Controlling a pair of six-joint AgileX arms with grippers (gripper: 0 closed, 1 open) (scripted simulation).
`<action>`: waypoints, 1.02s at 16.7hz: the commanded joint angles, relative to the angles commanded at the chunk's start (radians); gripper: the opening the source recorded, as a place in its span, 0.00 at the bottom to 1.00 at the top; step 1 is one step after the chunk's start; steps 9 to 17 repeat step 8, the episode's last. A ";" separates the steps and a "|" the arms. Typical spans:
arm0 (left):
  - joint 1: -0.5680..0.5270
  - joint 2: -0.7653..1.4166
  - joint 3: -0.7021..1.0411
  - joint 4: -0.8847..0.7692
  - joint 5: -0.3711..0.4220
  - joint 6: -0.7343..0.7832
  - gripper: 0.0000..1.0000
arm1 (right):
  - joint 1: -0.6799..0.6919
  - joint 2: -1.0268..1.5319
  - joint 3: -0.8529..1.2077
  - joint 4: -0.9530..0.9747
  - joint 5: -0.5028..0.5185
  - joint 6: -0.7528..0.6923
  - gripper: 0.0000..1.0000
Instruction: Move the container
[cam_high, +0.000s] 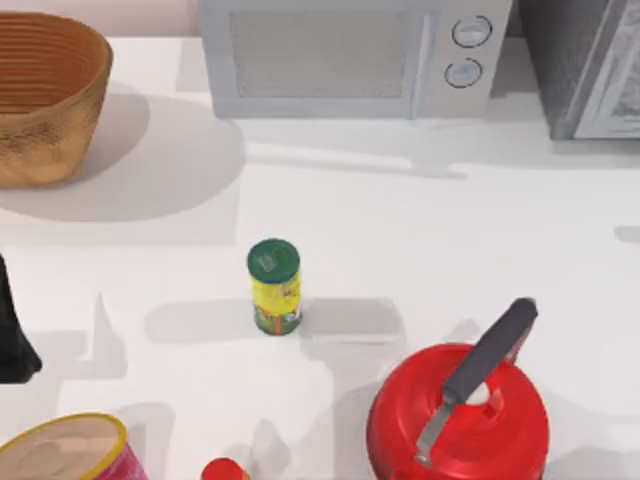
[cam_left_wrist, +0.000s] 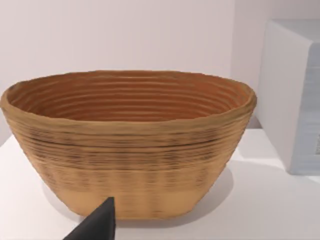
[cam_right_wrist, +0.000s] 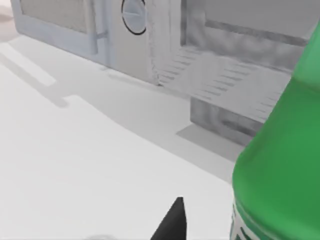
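The container, a green plastic bottle (cam_right_wrist: 280, 165) with a white-and-green label at its lower part, looms very close in the right wrist view. A dark tip of my right gripper (cam_right_wrist: 172, 222) pokes up just beside it; whether it grips the bottle cannot be told. My left arm (cam_high: 14, 335) sits at the table's left edge. A dark tip of the left gripper (cam_left_wrist: 100, 222) shows in front of a woven basket (cam_left_wrist: 125, 145).
A yellow can with a green lid (cam_high: 274, 286) stands mid-table. A red pot with a grey handle (cam_high: 458, 420) is at front right. The basket (cam_high: 45, 95) is at back left, a microwave (cam_high: 350, 55) at the back, a pink tub (cam_high: 70, 450) at front left.
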 joint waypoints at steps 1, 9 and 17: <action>0.000 0.000 0.000 0.000 0.000 0.000 1.00 | 0.000 0.000 0.000 0.000 0.000 0.000 0.90; 0.000 0.000 0.000 0.000 0.000 0.000 1.00 | 0.000 0.000 0.000 0.000 0.000 0.000 1.00; 0.000 0.000 0.000 0.000 0.000 0.000 1.00 | 0.000 0.000 0.000 0.000 0.000 0.000 1.00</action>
